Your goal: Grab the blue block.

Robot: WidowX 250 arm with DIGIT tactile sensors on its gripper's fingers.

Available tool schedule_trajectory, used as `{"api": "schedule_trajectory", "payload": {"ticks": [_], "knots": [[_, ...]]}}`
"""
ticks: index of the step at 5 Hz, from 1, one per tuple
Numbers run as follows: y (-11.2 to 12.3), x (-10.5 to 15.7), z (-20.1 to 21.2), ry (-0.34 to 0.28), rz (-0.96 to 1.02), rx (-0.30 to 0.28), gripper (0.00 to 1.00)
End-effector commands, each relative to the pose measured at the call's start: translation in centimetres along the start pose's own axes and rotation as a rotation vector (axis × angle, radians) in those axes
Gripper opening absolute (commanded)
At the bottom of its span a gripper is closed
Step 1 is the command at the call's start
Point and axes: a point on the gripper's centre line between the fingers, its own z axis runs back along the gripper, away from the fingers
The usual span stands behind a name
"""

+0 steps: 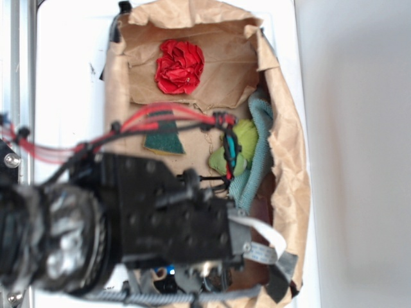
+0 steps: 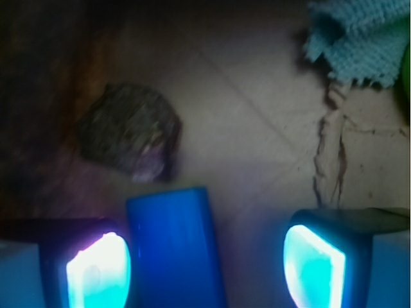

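Bright blue block (image 2: 174, 247); teal cloth (image 2: 359, 38); red crumpled paper (image 1: 179, 67)

bg: white table (image 1: 70, 70) | crumpled brown paper (image 1: 289, 173) lining | bright, even light

red crumpled cloth (image 1: 179, 67): far end of brown paper liner (image 1: 289, 160) | dark green sponge (image 1: 164, 137): mid-liner, left of centre | teal cloth (image 1: 255, 154): along right edge, beside lime-green item (image 1: 243, 144) | dark mottled lump (image 2: 128, 131): near end
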Motion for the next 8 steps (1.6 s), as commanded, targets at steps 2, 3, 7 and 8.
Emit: {"api": "schedule_trajectory", "payload": {"ticks": [2, 3, 7, 8], "knots": [[-1.3, 0.1, -0.6, -0.062, 0.004, 0.122, 1.00], [-0.3, 0.7, -0.1, -0.075, 0.060, 0.152, 1.00], [1.7, 2.0, 0.9, -0.147, 0.168, 0.179, 1.00], [1.2, 1.4, 0.5, -0.141, 0.142, 0.177, 1.00]]}}
